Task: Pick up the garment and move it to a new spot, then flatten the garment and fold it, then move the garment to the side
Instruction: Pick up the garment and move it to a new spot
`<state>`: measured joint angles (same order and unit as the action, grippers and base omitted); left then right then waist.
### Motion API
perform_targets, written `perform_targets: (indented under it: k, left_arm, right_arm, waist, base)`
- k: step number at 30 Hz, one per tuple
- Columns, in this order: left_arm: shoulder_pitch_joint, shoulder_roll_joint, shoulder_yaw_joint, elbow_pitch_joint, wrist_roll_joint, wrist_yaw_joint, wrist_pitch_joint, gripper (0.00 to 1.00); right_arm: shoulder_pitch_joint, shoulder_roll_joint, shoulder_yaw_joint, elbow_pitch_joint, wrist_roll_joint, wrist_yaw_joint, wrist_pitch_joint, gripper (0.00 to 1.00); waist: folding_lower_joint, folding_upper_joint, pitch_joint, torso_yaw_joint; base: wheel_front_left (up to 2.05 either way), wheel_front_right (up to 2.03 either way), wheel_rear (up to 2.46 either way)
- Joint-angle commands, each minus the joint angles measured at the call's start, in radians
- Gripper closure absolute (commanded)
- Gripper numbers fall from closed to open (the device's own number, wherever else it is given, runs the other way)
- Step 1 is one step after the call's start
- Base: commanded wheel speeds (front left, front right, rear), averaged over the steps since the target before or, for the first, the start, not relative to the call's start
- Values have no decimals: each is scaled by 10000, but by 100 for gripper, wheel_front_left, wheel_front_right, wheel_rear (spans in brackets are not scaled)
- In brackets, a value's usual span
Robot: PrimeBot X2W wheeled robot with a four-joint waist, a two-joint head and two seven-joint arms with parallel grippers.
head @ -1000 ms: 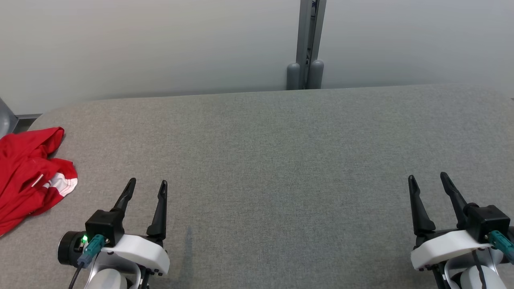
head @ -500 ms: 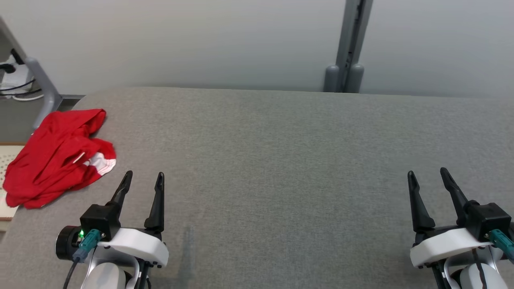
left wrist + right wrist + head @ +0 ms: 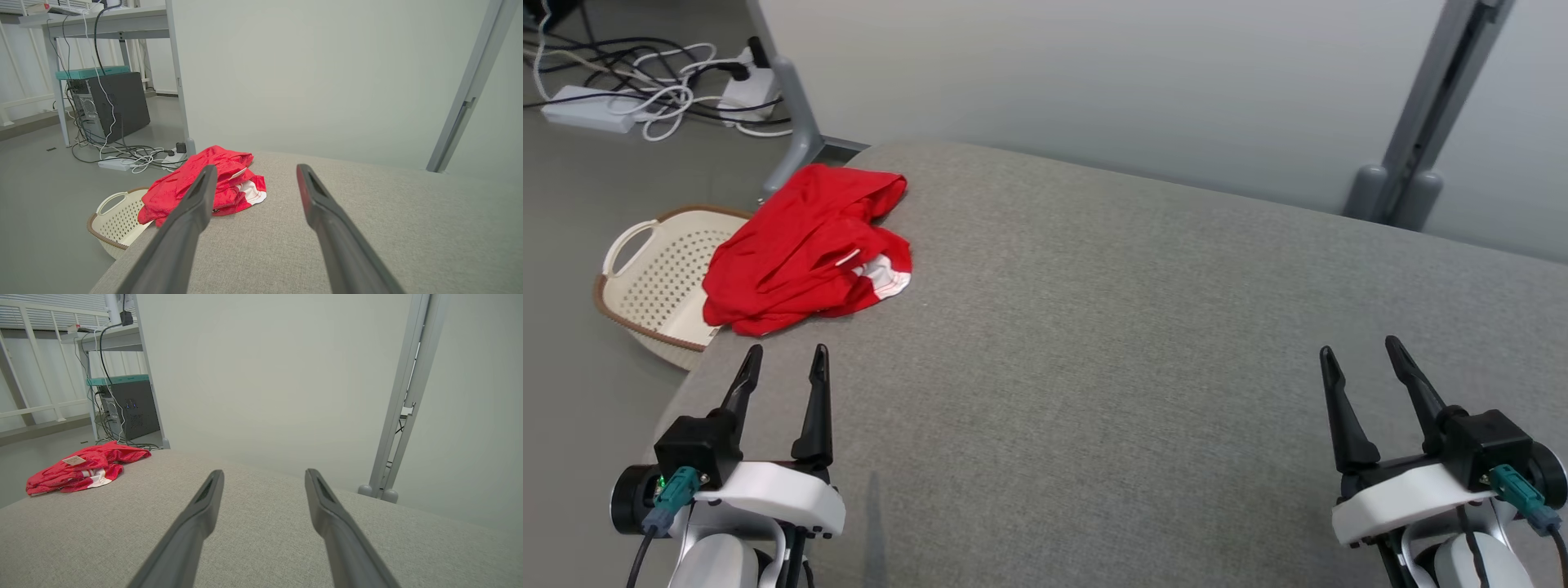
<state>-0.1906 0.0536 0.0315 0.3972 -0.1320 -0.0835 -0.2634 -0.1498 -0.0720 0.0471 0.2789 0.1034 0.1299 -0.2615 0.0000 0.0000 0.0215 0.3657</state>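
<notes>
While both end effectors are held over the near part of the grey tabletop (image 3: 1094, 343), nothing is gripped by either. The left end effector (image 3: 788, 353) is seen at 7 o'clock in the head view, its two dark fingers spread wide and pointed toward 12 o'clock. The right end effector (image 3: 1360, 347) is seen at 5 o'clock, likewise spread wide and empty. The red garment (image 3: 800, 249) is heaped in a crumple at the 10 o'clock corner of the tabletop, at 12 o'clock from the left end effector and apart from it. White striped trim and a small label are exposed on the garment. A perforated cream basket (image 3: 645, 282) is set on the floor at 9 o'clock of the garment, just past the tabletop's edge. Tangled cables (image 3: 645, 90) are strewn over the floor at 11 o'clock. A grey post (image 3: 1429, 122) is seen against the pale wall at 1 o'clock.
</notes>
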Motion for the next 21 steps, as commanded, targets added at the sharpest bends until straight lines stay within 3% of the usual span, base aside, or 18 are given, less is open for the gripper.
perform_targets:
  k: [1, 8, 21]
  left_arm:
    - [45, 40, 52, -22, 30, 42, -18, 0]
    - [141, 27, 223, -24, 67, 4, -18, 0]
    - [-99, -3, 157, 114, 2, -85, -18, 0]
  right_arm:
    - [-61, -36, 12, -17, -68, 15, -53, 0]
    - [-79, 16, 103, -132, -47, 15, -53, 0]
    - [-116, -40, -1, -204, -73, 15, -53, 0]
  waist:
    - [0, 0, -13, 355]
    - [0, 0, -1, 853]
    - [0, 0, 187, 1043]
  base:
    - [0, 0, 0]
    - [0, 0, 0]
    - [0, 0, 0]
